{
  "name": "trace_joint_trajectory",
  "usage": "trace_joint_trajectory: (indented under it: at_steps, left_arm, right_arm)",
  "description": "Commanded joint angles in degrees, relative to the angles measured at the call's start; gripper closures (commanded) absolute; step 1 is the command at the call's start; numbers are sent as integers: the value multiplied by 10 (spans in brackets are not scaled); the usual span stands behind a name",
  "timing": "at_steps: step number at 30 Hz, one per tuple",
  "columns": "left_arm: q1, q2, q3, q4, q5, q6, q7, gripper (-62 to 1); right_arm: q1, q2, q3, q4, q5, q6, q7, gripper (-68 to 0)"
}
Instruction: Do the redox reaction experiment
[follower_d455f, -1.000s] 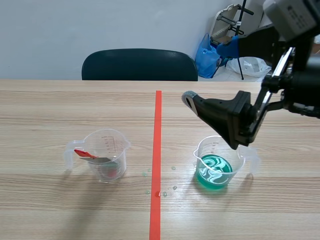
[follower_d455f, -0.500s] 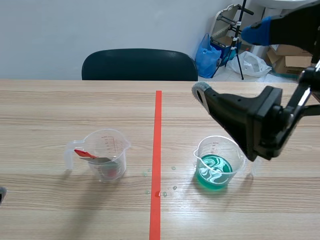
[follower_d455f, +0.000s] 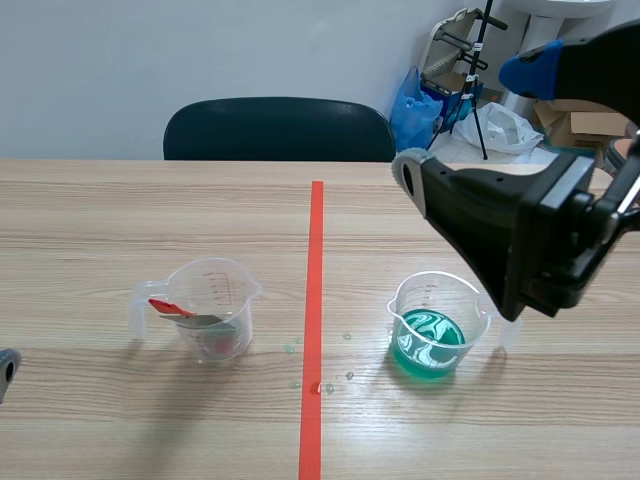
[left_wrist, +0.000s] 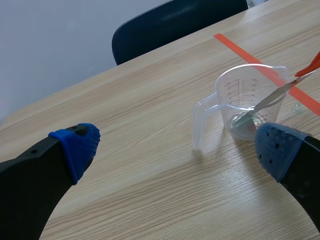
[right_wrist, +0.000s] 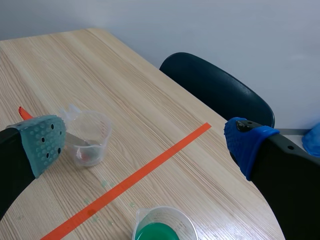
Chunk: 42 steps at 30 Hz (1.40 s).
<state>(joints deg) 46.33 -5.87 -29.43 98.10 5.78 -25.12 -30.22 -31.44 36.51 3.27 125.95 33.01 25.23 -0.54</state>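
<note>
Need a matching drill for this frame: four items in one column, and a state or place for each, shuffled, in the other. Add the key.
Things:
1. left cup
2. right cup
3. right gripper
4. chair

States or places:
A. holds green liquid
B. open, raised above the table, holding nothing
C. holds a red-handled spoon
D. beyond the table's far edge

Pairs: 1-C, 2-A, 3-B, 4-D
</note>
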Motion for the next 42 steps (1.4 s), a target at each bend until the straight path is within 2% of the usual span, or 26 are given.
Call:
trace_joint_trajectory:
  at_steps: [1, 8, 14, 22, 42]
  left_arm:
    - [2, 2, -3, 11, -5, 2, -8, -623]
    - [2, 2, -3, 11, -6, 1, -8, -623]
    - [2, 2, -3, 29, -6, -16, -2, -623]
    - [2, 2, -3, 62, -6, -16, 16, -623]
    - [2, 2, -3, 62, -6, -16, 15, -623]
  right_arm:
    - [7, 3, 2, 0, 8, -4, 8, -679]
    - [7, 3, 2, 0, 11, -4, 4, -679]
    - [7, 3, 2, 0, 10, -4, 2, -679]
    - [7, 3, 2, 0, 2, -4, 2, -679]
    - [7, 3, 2, 0, -4, -4, 8, -679]
